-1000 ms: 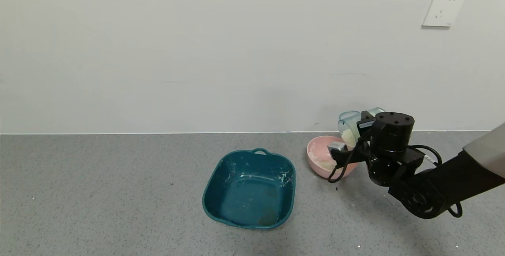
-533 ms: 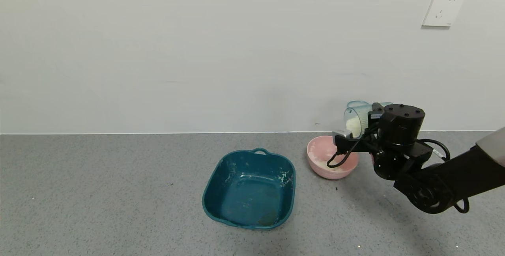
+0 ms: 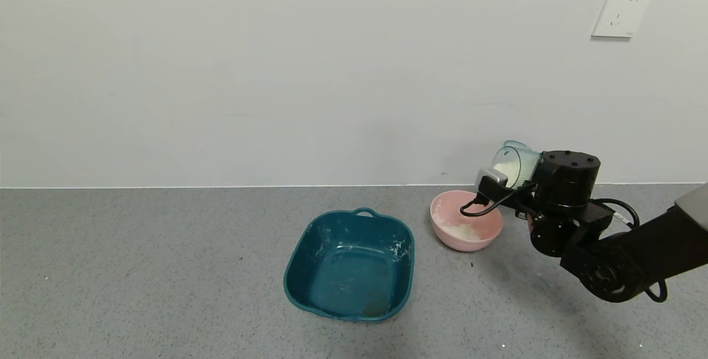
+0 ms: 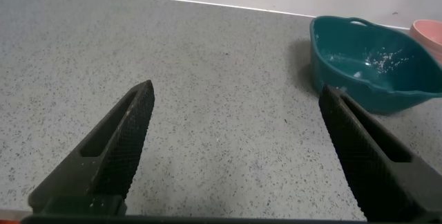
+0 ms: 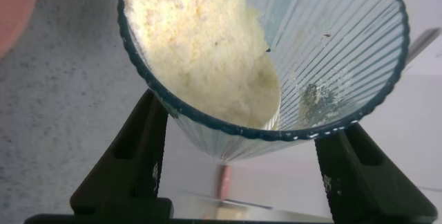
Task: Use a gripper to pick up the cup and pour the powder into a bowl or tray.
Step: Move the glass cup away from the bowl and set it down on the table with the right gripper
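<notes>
My right gripper (image 3: 525,173) is shut on the ribbed pale blue-green cup (image 3: 514,162) and holds it tipped on its side above the far right rim of the pink bowl (image 3: 487,234). White powder (image 3: 511,169) lies in the cup's lower side, and more powder (image 3: 463,232) sits in the bowl. In the right wrist view the cup (image 5: 331,51) fills the frame between my black fingers (image 5: 131,162), with clumpy powder (image 5: 200,37) near its mouth. My left gripper (image 4: 235,155) is open and empty over bare counter, out of the head view.
A dark teal square tray (image 3: 349,265) with powder specks stands left of the pink bowl; it also shows in the left wrist view (image 4: 369,61). The grey counter meets a white wall close behind the bowl. A wall socket (image 3: 622,11) is high on the right.
My right gripper has risen and moved slightly right with the cup, which has turned its mouth more upward. More powder lies in the pink bowl now.
</notes>
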{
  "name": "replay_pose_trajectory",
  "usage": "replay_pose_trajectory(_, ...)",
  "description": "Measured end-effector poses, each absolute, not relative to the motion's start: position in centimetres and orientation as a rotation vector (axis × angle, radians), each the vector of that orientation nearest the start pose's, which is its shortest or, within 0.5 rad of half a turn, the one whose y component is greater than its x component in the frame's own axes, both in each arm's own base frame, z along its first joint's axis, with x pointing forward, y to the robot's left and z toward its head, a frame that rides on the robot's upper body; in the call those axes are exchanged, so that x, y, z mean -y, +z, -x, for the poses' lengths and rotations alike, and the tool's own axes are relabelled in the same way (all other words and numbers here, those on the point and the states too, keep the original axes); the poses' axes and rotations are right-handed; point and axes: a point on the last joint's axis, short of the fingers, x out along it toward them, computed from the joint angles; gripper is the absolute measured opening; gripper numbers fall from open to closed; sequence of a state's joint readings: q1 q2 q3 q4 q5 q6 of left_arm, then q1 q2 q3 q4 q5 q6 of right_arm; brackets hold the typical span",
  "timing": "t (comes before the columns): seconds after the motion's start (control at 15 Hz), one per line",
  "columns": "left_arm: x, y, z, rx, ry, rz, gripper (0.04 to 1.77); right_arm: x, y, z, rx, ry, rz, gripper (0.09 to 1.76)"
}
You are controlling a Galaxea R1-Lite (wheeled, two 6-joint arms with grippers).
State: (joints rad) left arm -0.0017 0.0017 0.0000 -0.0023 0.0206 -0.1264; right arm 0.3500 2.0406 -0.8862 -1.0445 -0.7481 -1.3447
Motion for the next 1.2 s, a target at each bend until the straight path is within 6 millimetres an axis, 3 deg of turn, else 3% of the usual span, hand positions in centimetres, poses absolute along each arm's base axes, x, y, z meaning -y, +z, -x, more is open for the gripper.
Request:
replay_pose_trajectory(0.33,-0.1,7.6,2.3,0.002,0.019,0.126,1.72,-11.3,11.9,-34.6,-0.389,-0.254,1.070,1.30)
replay_pose_trajectory(0.73,-0.1,7.6,2.3,0.002,0.019,0.126,1.72,-11.7,13.7,-32.6,-0.358,-0.253,0.697,1.30)
replay_pose_trajectory(1.2,-0.1,7.6,2.3,0.002,0.019,0.126,1.72,-11.7,13.8,-30.1,-0.324,-0.145,0.367,1.30)
